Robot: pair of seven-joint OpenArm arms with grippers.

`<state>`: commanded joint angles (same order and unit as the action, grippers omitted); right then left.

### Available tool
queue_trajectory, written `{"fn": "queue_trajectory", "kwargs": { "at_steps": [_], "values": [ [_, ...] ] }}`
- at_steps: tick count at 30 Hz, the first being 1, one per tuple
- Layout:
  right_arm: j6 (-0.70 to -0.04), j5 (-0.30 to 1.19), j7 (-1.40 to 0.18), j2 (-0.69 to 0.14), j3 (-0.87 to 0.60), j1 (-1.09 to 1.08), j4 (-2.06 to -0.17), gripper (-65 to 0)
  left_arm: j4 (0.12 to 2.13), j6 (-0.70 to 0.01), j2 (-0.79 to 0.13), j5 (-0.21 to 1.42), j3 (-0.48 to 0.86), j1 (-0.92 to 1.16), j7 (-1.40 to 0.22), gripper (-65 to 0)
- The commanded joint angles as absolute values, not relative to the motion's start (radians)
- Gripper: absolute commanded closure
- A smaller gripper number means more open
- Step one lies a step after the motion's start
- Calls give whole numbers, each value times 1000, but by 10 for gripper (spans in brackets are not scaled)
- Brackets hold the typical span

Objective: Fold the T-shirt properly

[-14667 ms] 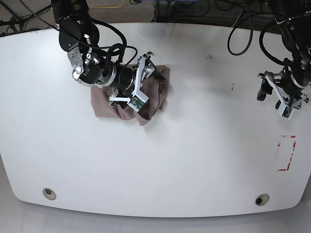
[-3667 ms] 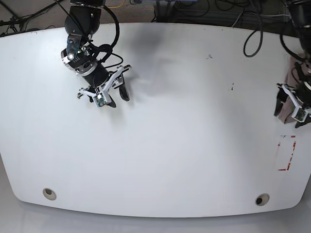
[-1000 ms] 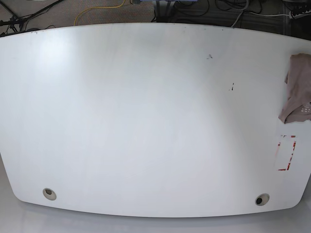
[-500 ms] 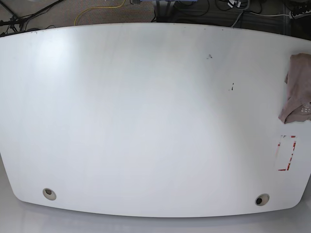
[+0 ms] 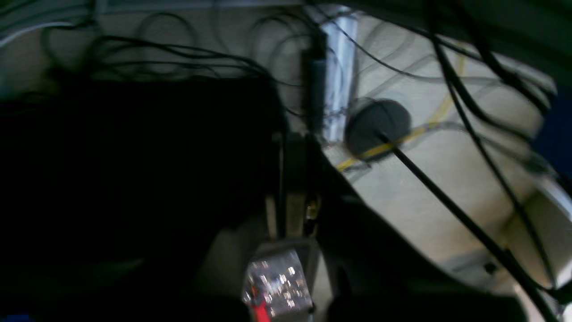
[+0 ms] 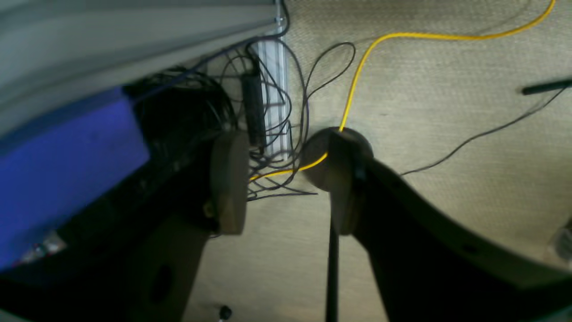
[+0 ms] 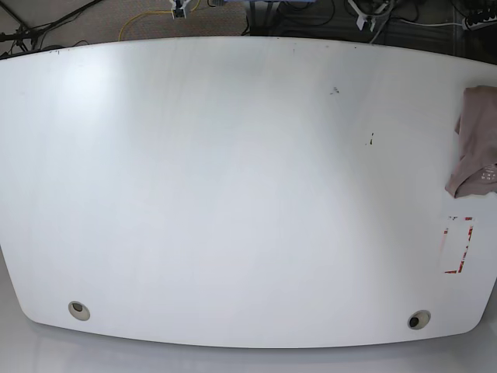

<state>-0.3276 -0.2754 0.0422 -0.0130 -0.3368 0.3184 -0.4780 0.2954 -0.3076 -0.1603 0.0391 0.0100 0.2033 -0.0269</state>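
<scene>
The taupe T-shirt (image 7: 475,140) lies in a small bundle at the table's far right edge, partly cut off by the frame. No arm is over the table in the base view. In the right wrist view my right gripper (image 6: 286,179) hangs open above carpet and cables, with nothing between its fingers (image 6: 229,179). The left wrist view is dark and blurred. It shows only dim parts of my left gripper (image 5: 295,192) over the floor, and the jaws' state is unclear.
The white table (image 7: 233,194) has a red-marked rectangle (image 7: 457,245) near its right edge and two round holes (image 7: 78,309) near the front. Cables and a yellow cord (image 6: 357,76) lie on the carpet behind the table.
The shirt went from under my right arm at the left-middle to the far right edge. Both arms have left the table. In the last second the shirt has stayed still.
</scene>
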Motion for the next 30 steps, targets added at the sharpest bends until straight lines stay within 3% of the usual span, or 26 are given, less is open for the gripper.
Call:
{"fn": "queue_trajectory", "kwargs": {
  "at_steps": [7, 16, 30],
  "values": [
    [-269, -292, 16, -15, -337, 265, -409, -276, 217, -303, -145, 39, 8, 142, -27, 0],
    [-265, -292, 12, -39, -335, 208, -343, -276, 193, -179, -143, 39, -44, 117, -28, 0],
    [-266, -292, 16, -41, -335, 202, -338, -276, 193, -163, -124, 41, -59, 114, -28, 0]
  ]
}}
